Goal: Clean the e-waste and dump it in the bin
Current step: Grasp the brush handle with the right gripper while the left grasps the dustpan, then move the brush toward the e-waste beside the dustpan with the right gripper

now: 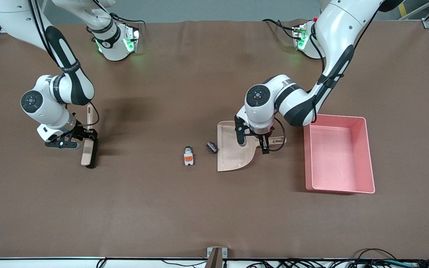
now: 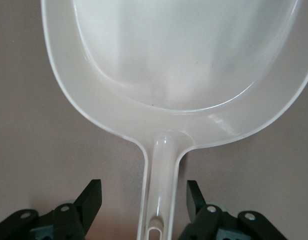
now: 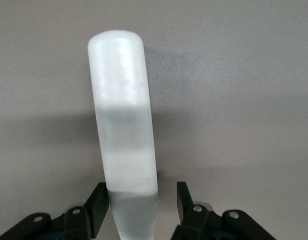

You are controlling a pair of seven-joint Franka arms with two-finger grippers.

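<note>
The e-waste lies on the brown table: a white-grey stubby cylinder with an orange label and a small dark ribbed block beside the mouth of the beige dustpan. The pink bin stands beside the dustpan toward the left arm's end. My left gripper is open, straddling the dustpan's handle with gaps on both sides. My right gripper is open around the handle of the beige brush; one finger touches it and the other stands a little apart.
The brush lies flat with its black bristles facing the e-waste, at the right arm's end. The bin's inside holds nothing. A small bracket sits at the table's edge nearest the front camera.
</note>
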